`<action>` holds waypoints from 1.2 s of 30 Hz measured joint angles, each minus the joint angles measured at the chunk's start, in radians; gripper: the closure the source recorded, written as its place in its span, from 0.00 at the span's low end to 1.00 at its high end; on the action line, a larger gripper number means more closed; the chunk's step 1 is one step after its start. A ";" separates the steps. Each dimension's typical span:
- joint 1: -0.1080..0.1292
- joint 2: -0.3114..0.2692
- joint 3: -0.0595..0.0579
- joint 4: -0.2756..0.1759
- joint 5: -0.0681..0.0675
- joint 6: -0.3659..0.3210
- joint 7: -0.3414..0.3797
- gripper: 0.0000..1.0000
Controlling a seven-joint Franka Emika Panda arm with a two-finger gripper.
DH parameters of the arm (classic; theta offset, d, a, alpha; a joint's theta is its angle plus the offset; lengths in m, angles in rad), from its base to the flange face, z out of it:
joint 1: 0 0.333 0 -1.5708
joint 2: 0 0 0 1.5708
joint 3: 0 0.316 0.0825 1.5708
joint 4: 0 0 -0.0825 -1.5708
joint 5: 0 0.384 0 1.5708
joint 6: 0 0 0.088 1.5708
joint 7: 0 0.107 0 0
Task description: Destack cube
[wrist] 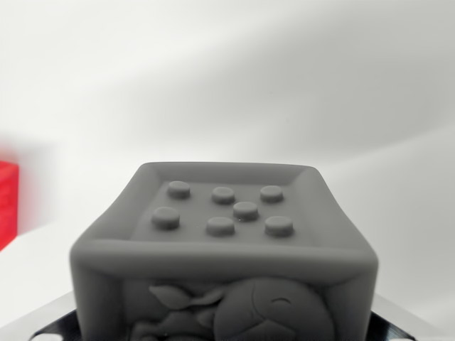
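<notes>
1. A grey cube (224, 263) fills the lower middle of the wrist view, very near the camera.
2. Its top face is a shallow recess with a raised rim, and seven round studs stand in it: three in the back row, one between the rows, three in the front row.
3. The face turned toward the camera carries a raised relief with rounded, leaf-like shapes; its lower part is cut off by the bottom edge.
4. A red block (7, 202), blurred, sits at the wrist view's left edge, well apart from the cube.
5. The surroundings are a pale white surface (398, 213) and white background, out of focus.
6. Dark parts with light spots (46, 328) show at both lower corners beside the cube; whether these are the gripper's fingers cannot be told.
7. The gripper's state cannot be told.
</notes>
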 joint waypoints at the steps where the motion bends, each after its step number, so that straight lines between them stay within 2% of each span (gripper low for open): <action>1: -0.004 0.001 0.000 -0.002 0.000 0.003 -0.007 1.00; 21: -0.069 0.028 -0.009 -0.027 0.007 0.054 -0.126 1.00; 36: -0.124 0.055 -0.011 -0.038 0.014 0.093 -0.217 1.00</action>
